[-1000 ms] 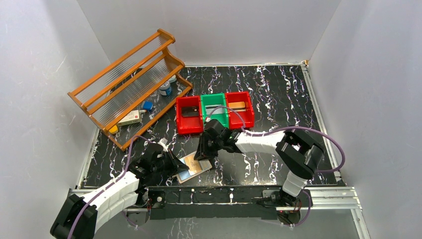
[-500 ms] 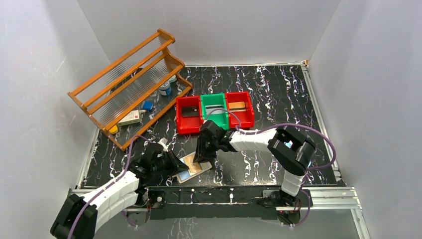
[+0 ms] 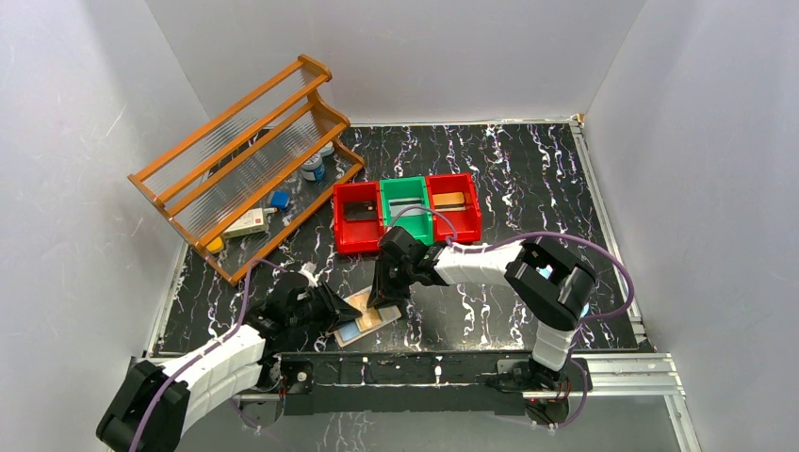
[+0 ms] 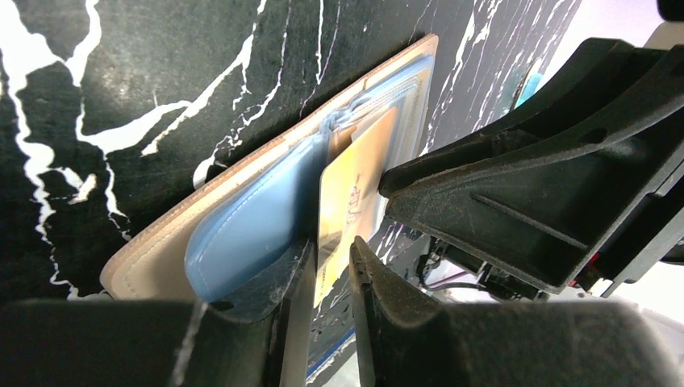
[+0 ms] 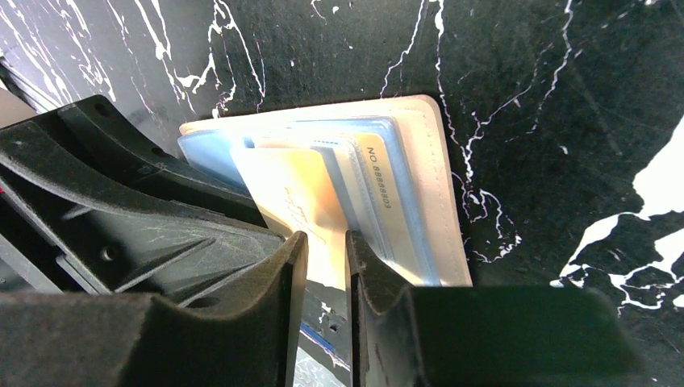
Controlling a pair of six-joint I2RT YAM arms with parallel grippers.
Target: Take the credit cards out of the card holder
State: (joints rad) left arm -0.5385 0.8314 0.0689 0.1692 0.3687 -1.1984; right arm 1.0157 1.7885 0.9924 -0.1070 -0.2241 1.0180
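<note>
Down at the near edge of the black marbled table [image 3: 528, 179], the card holder [image 3: 372, 315] lies spread open and flat, its tan cover underneath and its pale blue sleeves [image 4: 242, 234] facing up. Both arms crowd in over it. The left gripper [image 4: 331, 246] comes at it from the left, the right gripper [image 5: 326, 238] from the far side, and the two sets of fingers nearly meet over the same pocket.

A pale gold card [image 5: 282, 189] sticks partway out of the sleeves, and its free end runs into the narrow slot between each gripper's fingers. The left jaws stand a little apart with the card's end in the gap; whether they bite on it I cannot tell. The right jaws look much the same, a slim gap filled by the card, and again I cannot tell if they pinch. A second card [image 5: 379, 181] with printed digits sits tucked in its sleeve just beside the first.

Further back, three bins stand touching in a row. A red bin [image 3: 339, 221] has a dark card [image 3: 360, 211], a green bin [image 3: 403, 182] a silvery grey card [image 3: 407, 202], and another red bin [image 3: 476, 212] an orange-gold card [image 3: 450, 200]. A wooden rack [image 3: 236, 151] stands at the back left, well apart from the holder
</note>
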